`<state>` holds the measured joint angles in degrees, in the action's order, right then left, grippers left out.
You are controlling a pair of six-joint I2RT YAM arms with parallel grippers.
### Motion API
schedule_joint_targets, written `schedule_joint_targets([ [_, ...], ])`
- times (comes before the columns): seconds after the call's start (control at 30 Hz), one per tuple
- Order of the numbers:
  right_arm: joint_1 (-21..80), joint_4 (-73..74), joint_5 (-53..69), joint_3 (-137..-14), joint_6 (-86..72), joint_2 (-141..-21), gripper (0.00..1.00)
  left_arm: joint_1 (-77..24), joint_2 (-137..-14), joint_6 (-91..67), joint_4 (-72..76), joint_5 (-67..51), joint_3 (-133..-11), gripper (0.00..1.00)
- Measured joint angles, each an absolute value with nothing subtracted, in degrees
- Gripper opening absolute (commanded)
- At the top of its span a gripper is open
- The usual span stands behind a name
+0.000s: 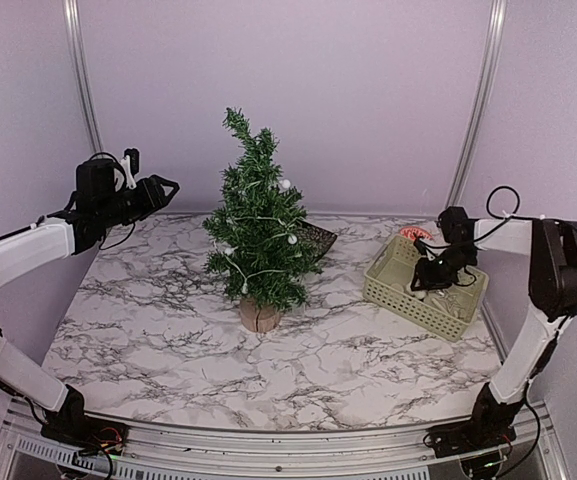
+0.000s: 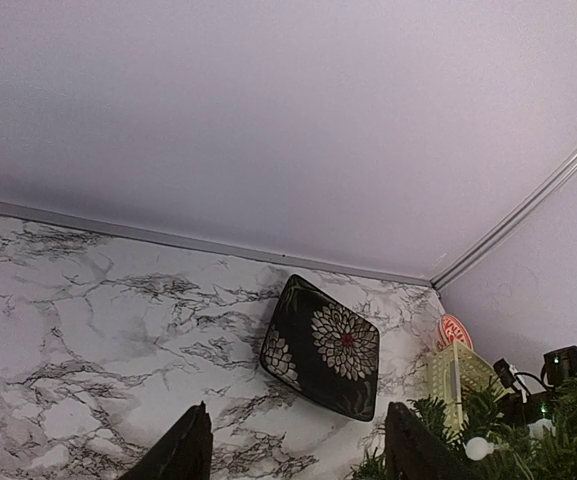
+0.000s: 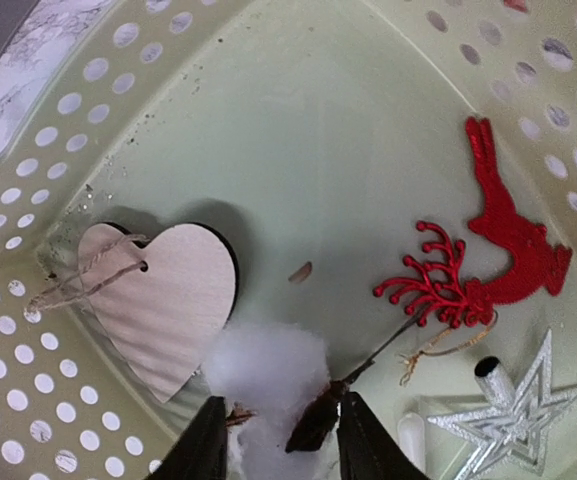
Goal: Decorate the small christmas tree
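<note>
The small christmas tree (image 1: 258,230) stands mid-table on its log-slice base (image 1: 260,317), strung with white bead lights; its branches show in the left wrist view (image 2: 538,445). My left gripper (image 1: 168,186) is open and empty, held high to the left of the tree. My right gripper (image 1: 430,280) is down inside the pale green basket (image 1: 383,270). In the right wrist view its fingers (image 3: 280,440) close on a white cotton puff ornament (image 3: 268,370) with a brown stem. A wooden heart (image 3: 163,300), a red reindeer (image 3: 488,260) and a silver star (image 3: 513,415) lie on the basket floor.
A black square dish with flower pattern (image 2: 323,345) lies behind the tree (image 1: 318,237). A small red round item (image 2: 454,330) sits behind the basket near the back wall. The basket's perforated walls (image 3: 28,250) surround my right gripper closely.
</note>
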<state>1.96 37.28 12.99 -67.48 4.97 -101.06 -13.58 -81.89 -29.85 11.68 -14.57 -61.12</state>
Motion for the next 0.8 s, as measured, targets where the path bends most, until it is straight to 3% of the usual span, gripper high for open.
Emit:
schedule_joint_targets([
  [0.3,1.96,37.60,13.78,-68.12,4.97,-101.75,0.00,-13.50,-81.89,-30.06,11.68,-14.57,-61.12,0.58],
  [0.63,2.48,39.05,14.48,-68.49,4.69,-85.36,0.00,-13.39,-80.75,-32.03,12.14,-15.11,-59.83,0.55],
  [0.8,9.98,38.98,16.95,-73.25,4.27,-77.91,0.00,-13.39,-78.91,-32.77,12.21,-15.44,-58.37,0.54],
])
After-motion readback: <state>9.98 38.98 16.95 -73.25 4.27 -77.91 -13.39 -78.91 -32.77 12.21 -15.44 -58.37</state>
